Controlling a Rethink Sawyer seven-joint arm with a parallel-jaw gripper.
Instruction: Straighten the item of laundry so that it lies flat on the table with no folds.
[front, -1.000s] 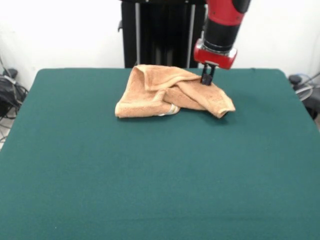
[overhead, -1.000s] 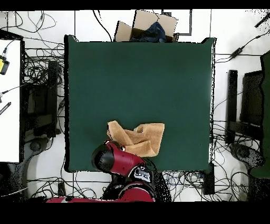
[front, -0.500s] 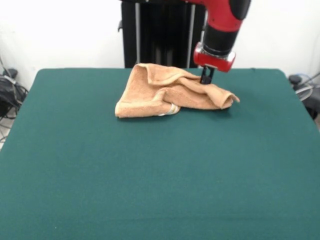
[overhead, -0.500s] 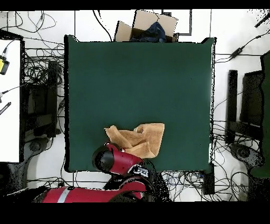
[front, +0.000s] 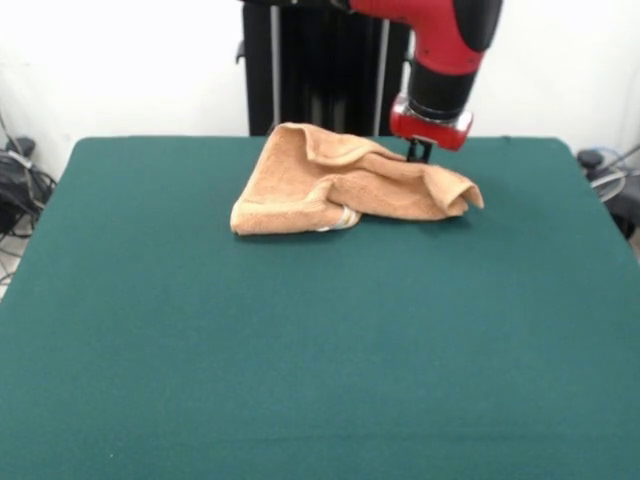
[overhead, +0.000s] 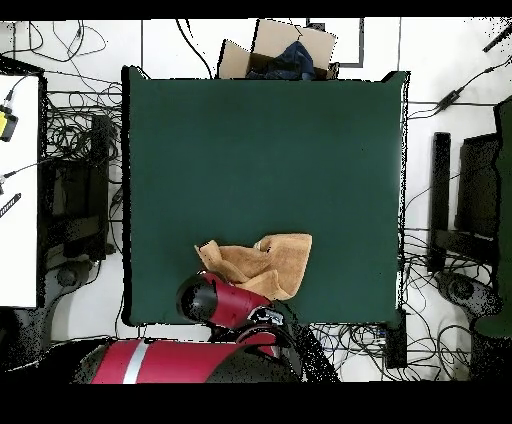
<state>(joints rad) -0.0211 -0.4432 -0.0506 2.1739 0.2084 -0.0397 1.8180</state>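
Note:
The item of laundry (front: 335, 185), a peach-orange towel, lies crumpled in folds near the far edge of the green table (front: 320, 340). A small white tag (front: 345, 217) shows at its front hem. My gripper (front: 420, 152) comes down at the towel's far right part, shut on a fold of the cloth, its tips partly hidden behind it. The towel's right corner (front: 472, 196) is drawn out sideways. In the overhead view the towel (overhead: 265, 262) lies close to the table (overhead: 260, 150) edge nearest the base, and the red arm (overhead: 215, 300) covers the gripper.
A cardboard box (overhead: 280, 50) with dark cloth sits beyond the table's far edge in the overhead view. Cables and equipment (overhead: 75, 200) surround the table on the floor. A black stand (front: 320, 65) rises behind the table.
The gripper has shifted a little right and back with the towel's fold. The towel's right corner has been pulled outward and reaches a little further right than before, but is curled over.

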